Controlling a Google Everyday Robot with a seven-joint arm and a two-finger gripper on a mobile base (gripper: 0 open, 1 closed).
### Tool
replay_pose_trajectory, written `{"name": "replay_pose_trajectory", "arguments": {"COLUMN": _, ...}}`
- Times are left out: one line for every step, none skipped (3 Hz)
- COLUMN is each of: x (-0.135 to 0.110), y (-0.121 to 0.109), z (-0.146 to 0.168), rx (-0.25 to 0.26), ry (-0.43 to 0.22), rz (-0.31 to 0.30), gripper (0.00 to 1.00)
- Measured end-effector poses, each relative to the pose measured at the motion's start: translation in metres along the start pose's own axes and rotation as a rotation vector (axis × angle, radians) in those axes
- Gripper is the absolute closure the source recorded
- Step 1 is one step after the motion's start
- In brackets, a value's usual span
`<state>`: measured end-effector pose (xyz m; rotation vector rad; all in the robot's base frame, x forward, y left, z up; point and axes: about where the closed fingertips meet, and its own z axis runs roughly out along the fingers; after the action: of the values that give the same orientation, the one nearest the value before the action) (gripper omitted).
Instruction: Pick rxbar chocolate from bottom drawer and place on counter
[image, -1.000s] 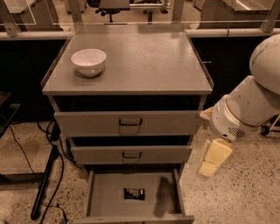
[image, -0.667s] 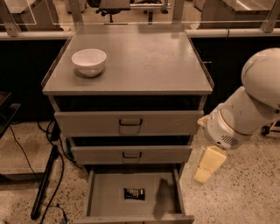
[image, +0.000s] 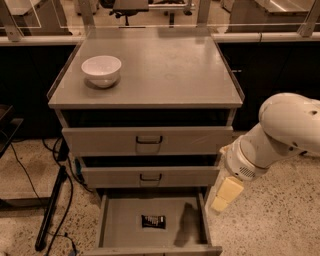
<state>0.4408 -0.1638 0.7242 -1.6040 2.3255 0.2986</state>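
The rxbar chocolate (image: 153, 221), a small flat black wrapper with pale lettering, lies in the middle of the open bottom drawer (image: 120, 225). The counter (image: 165, 70) is the flat grey top of the cabinet. My gripper (image: 225, 194), with pale yellowish fingers pointing down, hangs from the white arm (image: 280, 135) just right of the bottom drawer's right wall, above floor level and apart from the bar. It holds nothing that I can see.
A white bowl (image: 101, 70) stands at the counter's left side. Two upper drawers with dark recessed handles (image: 148, 141) are slightly pulled out. A black pole and cables (image: 50, 210) lie on the speckled floor at left. A glass barrier runs behind the cabinet.
The arm and gripper have moved down and to the left, closer to the bottom drawer's right side. The rxbar and the bowl have not moved.
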Motion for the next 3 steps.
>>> {"name": "replay_pose_trajectory", "arguments": {"x": 0.002, "y": 0.003, "z": 0.011, "rx": -0.026, "ry": -0.025, "rz": 0.019, "gripper": 0.0}}
{"name": "replay_pose_trajectory", "arguments": {"x": 0.009, "y": 0.006, "z": 0.056, "rx": -0.053, "ry": -0.057, "rz": 0.039, "gripper": 0.0}}
{"name": "replay_pose_trajectory", "arguments": {"x": 0.01, "y": -0.01, "z": 0.089, "rx": -0.011, "ry": -0.092, "rz": 0.048, "gripper": 0.0}}
